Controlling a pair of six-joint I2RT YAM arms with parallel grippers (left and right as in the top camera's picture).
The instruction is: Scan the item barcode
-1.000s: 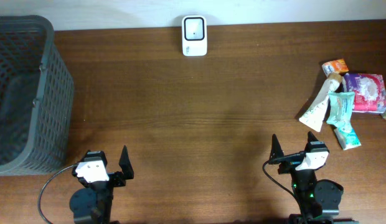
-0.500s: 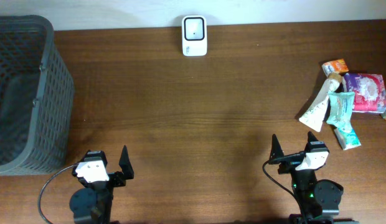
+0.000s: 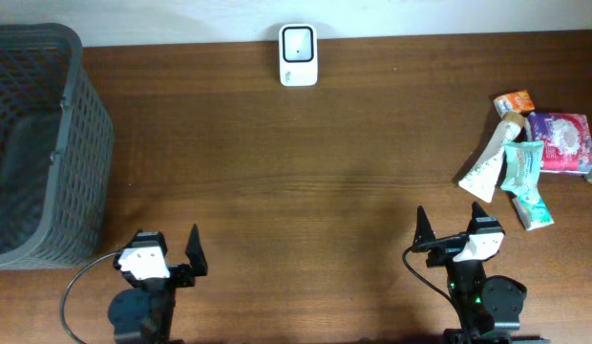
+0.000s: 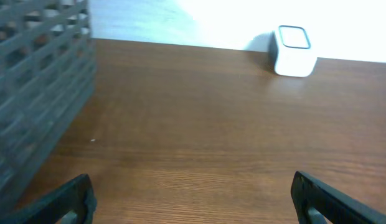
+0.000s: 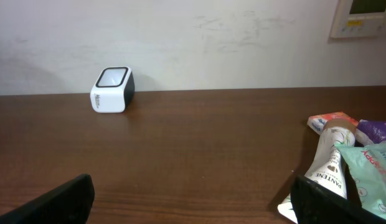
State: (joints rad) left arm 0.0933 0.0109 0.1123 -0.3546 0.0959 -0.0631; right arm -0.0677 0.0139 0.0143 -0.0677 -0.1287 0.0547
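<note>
Resting wide open and empty, the right gripper is the arm nearer the white tube. The tube lies ahead and a little to the claw's right, its long axis running away from the claw with the broad end nearest. The scanner stands far ahead to its left. The left gripper, also open and empty, is well apart from both.

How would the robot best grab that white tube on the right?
Probably from above, pinching across the white tube near its broad end: it lies flat, and that end sticks out free, while a teal packet crowds the cap end.
</note>
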